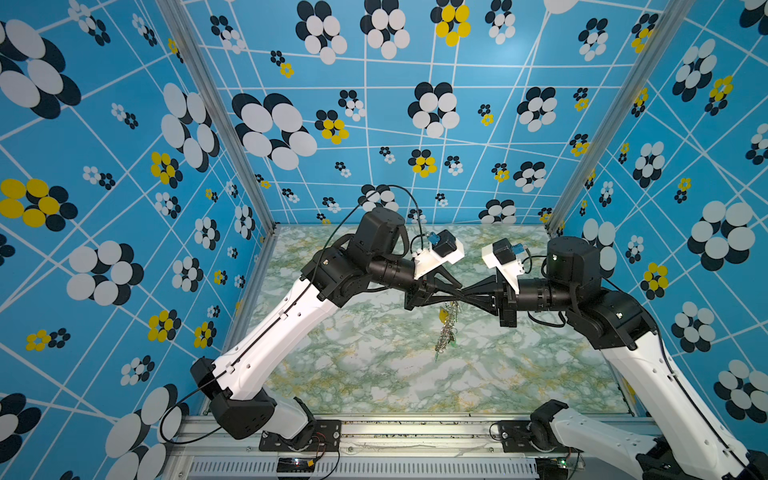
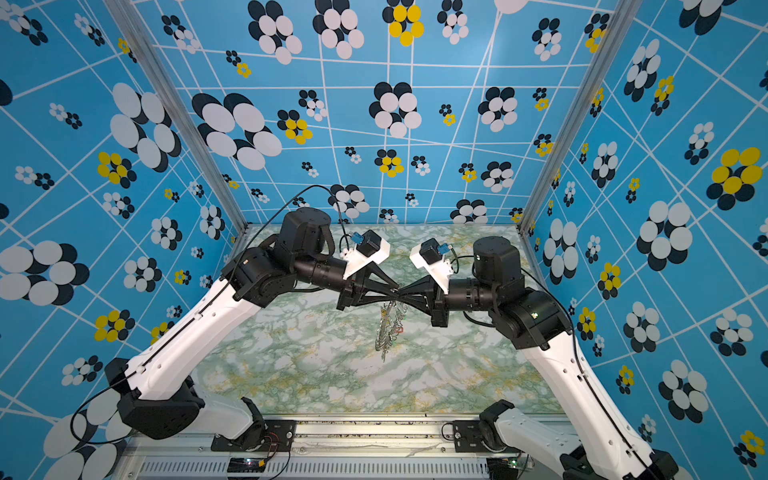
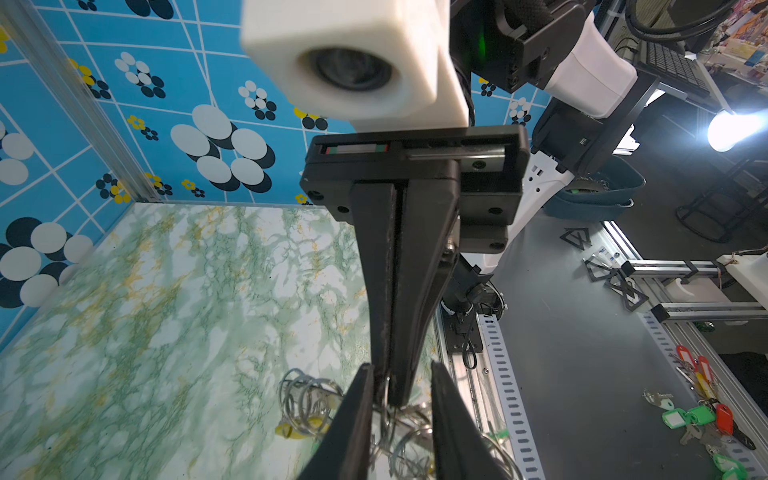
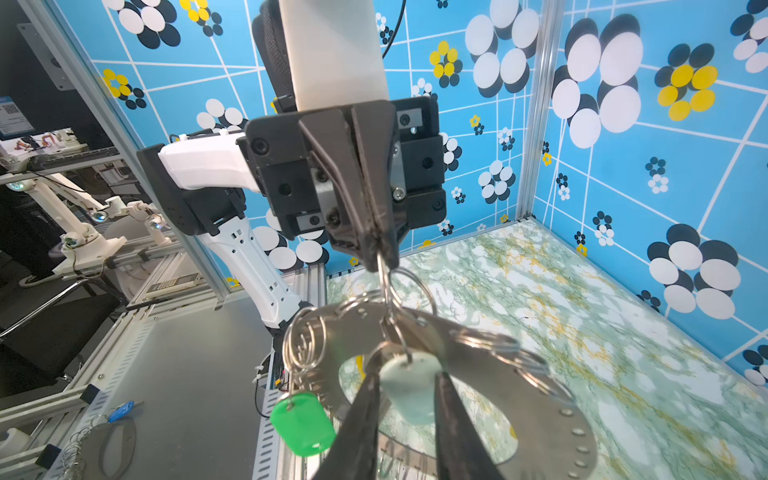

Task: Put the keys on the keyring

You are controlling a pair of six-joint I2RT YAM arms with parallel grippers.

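Note:
The keyring [image 1: 446, 332] [image 2: 388, 332] hangs edge-on over the marble table, below where both grippers meet. In the right wrist view its grey disc [image 4: 490, 386] is fringed with wire loops. Keys hang from the loops, showing by their tags: green [image 4: 302, 424], pale mint [image 4: 409, 390] and yellow [image 3: 297, 432]. My left gripper [image 4: 381, 255] [image 1: 458, 288] is closing on a top wire loop. My right gripper [image 3: 392, 399] [image 1: 466, 291] has its fingers flush together, a loop at their seam. The two tips cross each other.
The marble tabletop [image 1: 374, 374] lies under the hanging bunch, inside blue patterned walls. Outside the cell, spare keys with coloured tags [image 3: 702, 415] lie on a grey bench, a blue bin [image 3: 598, 191] stands beyond, and a bunch of loose rings [image 4: 83, 440] lies by the frame.

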